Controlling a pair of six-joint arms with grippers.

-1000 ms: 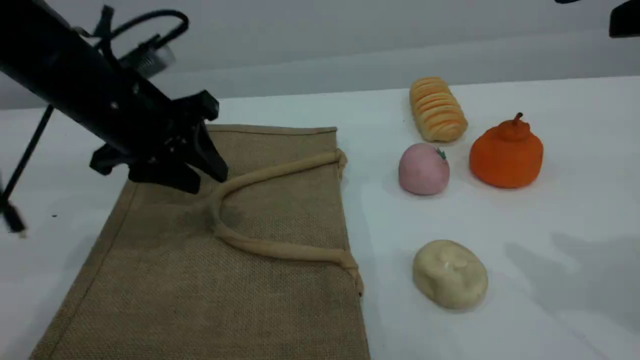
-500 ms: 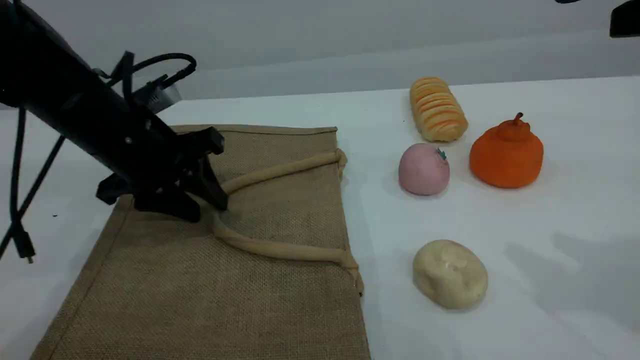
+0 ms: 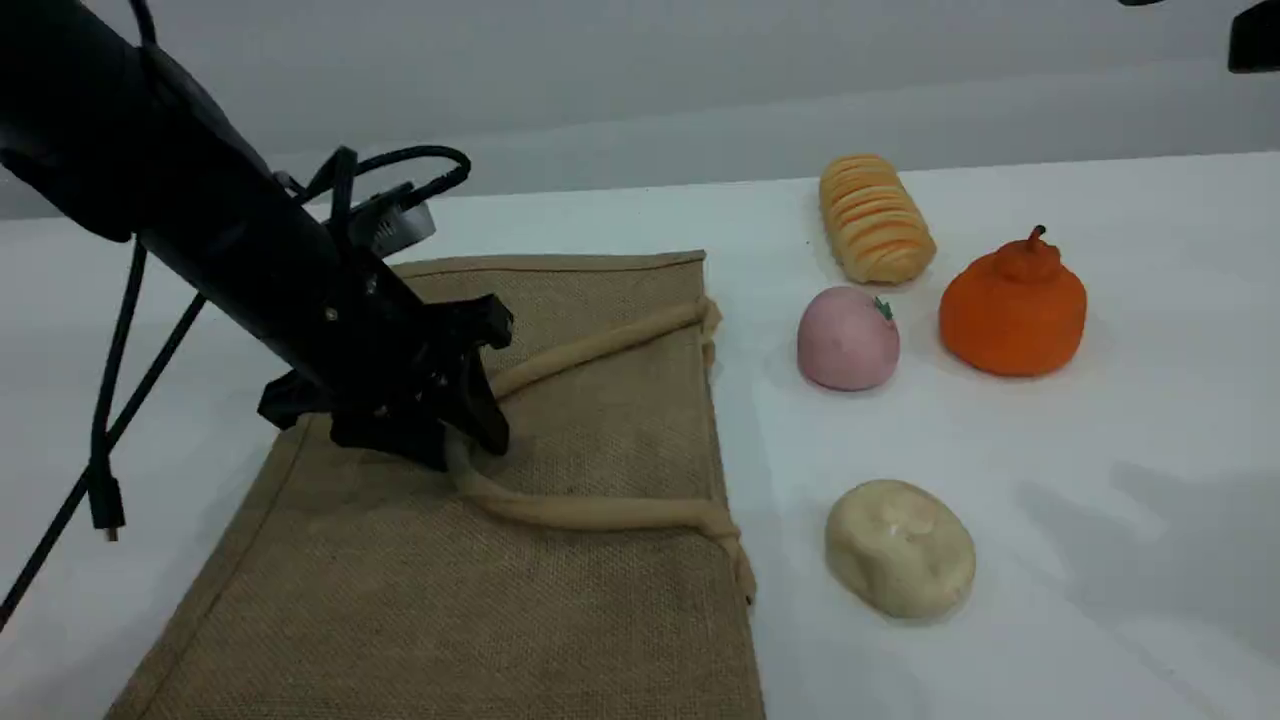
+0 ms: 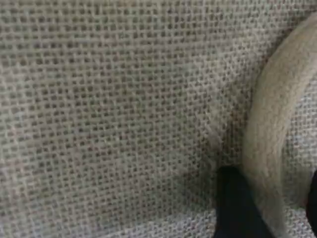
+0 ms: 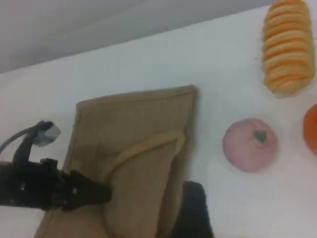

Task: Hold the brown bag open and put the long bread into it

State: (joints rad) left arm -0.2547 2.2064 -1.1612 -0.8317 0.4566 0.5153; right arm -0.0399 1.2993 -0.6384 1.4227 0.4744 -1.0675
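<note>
Left pincer spread astride beige padded handle loop of flat tan jute bag, apparently not yet clamped. Bag unopened; ridged golden long loaf untouched, well right of bag. Right pincer spread.

I had the scene camera looking down at a slant across the table. It sat far enough back to hold the brown bag, the long bread and the left tool together. The left wrist camera faced the bag's weave from very close. It shared only that weave and the handle with the scene view, and the dark sliver at its right edge was perhaps a second finger. The right wrist camera hung high and well back, looking down. It shared the bag, the bread and the left tool with the scene view.
</note>
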